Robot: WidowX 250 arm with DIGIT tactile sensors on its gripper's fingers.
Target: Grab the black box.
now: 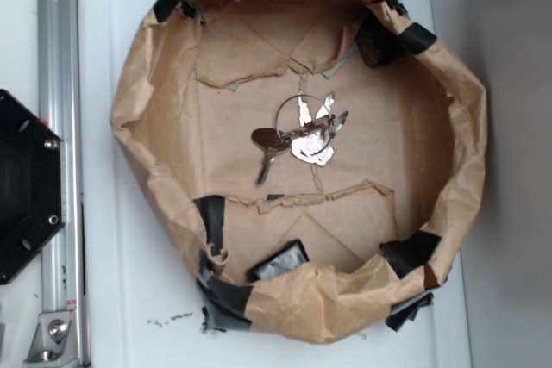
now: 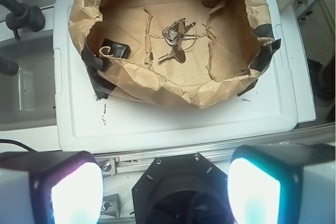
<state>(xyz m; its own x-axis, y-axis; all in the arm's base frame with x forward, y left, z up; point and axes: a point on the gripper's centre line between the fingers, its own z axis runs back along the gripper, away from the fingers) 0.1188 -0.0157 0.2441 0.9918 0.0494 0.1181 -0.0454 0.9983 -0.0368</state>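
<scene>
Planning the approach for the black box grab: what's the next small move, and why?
Probably move the gripper forward and left, to hover above the black box. In the wrist view the fingers sit wide apart, holding nothing, well short of the paper-lined bin. The box lies against the crumpled wall, away from the keys, so a steep descent looks safest.

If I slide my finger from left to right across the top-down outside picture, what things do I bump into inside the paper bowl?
black box → keys → dark brown lump
</scene>
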